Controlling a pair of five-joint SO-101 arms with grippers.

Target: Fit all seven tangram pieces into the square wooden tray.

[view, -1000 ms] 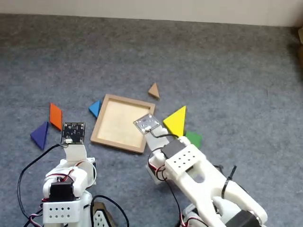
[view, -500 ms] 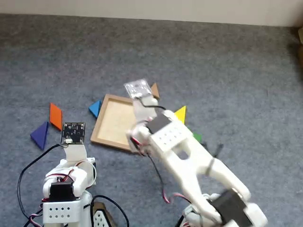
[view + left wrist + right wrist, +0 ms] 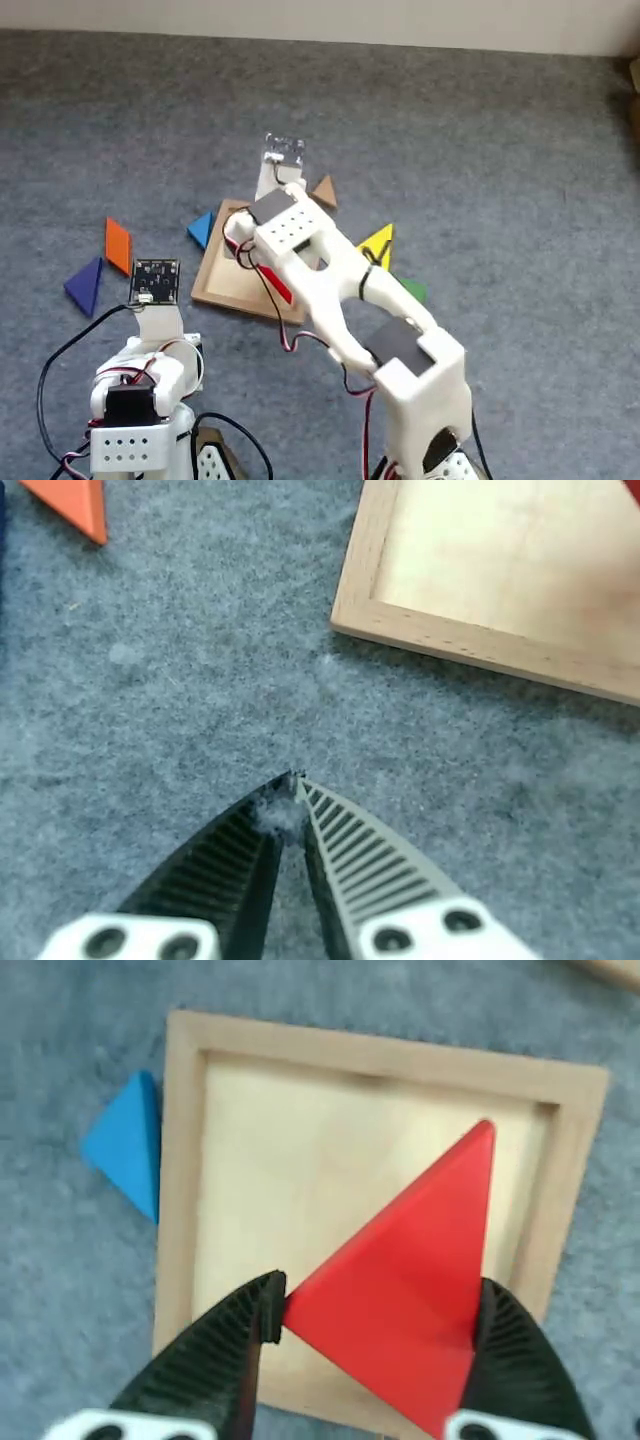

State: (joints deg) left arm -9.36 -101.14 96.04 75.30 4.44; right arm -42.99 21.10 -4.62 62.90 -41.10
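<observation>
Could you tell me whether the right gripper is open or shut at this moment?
Shut on the red triangle: in the right wrist view the right gripper clamps it from both sides, above the wooden tray.

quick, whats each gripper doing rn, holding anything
Left gripper: closed, holding nothing.
Right gripper: closed on the red triangle, over the wooden tray.

Grey carpet (image 3: 150, 680), pale wooden tray (image 3: 180, 1210), red triangle (image 3: 400, 1280), blue triangle (image 3: 125, 1145), orange piece (image 3: 70, 495)
</observation>
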